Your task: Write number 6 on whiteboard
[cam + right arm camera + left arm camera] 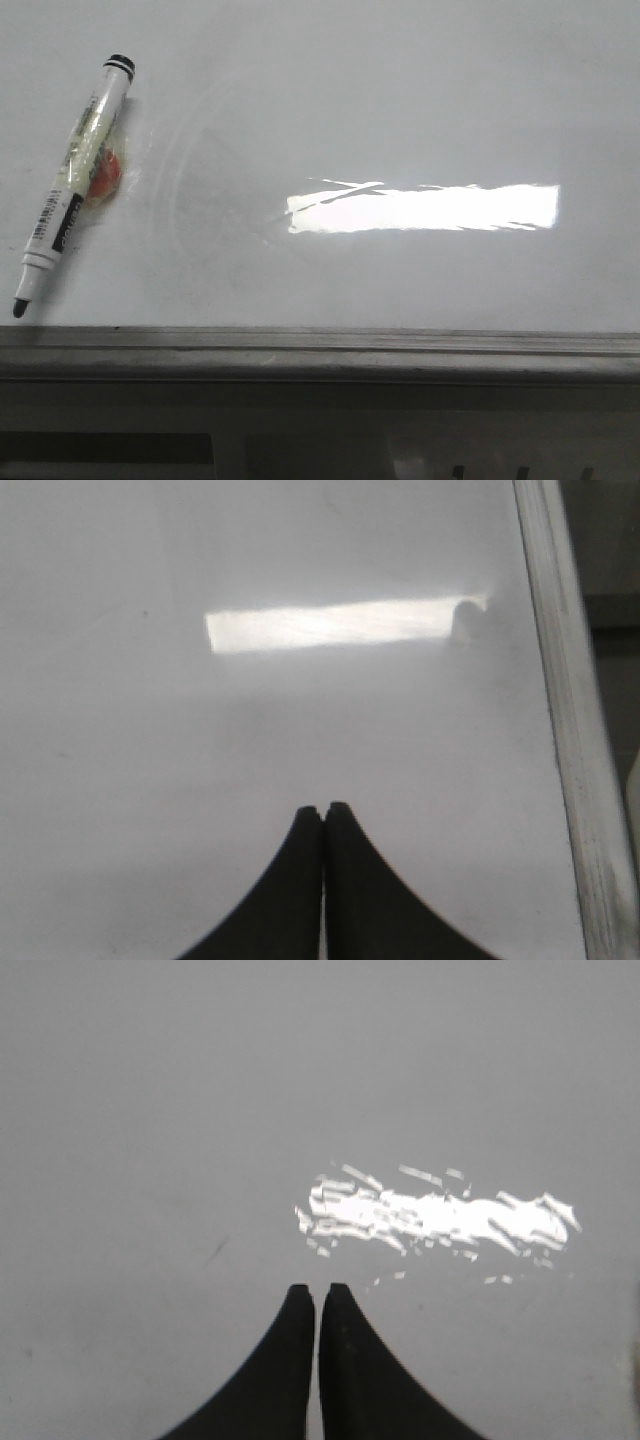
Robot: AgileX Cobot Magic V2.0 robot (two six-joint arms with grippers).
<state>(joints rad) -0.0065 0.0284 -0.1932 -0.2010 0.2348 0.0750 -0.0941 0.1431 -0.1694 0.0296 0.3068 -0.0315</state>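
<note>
**Board unmarked, marker lying at its left end, both grippers closed and empty**

Nearest in the front view runs the grey metal edge rail [320, 352], a dull horizontal band along the near side of the whiteboard [420, 110]. Just beyond the rail, at the left end, lies a marker [73, 190]: uncapped dark tip pointing toward the rail and almost reaching it, black end cap pointing away, body slanted. White barrel with black label print; clear tape wraps its middle, and a small orange piece [103, 175] sits against the barrel on its right side, touching it.

Further out, right of centre, a bright rectangular light reflection [425, 208] lies on the glossy surface. Between marker and reflection, faint curved erased smears [190, 150] show. The number 6 is not visible in any view; no black stroke on the board.

Left wrist view: left gripper [319, 1292] above bare board, black fingers together with only a hairline slit between the tips, nothing held. A broken-up reflection sits beyond the tips.

Right wrist view: right gripper [322, 811] likewise has its jaws pressed together, empty, over bare board, the rail running along one side.
</note>
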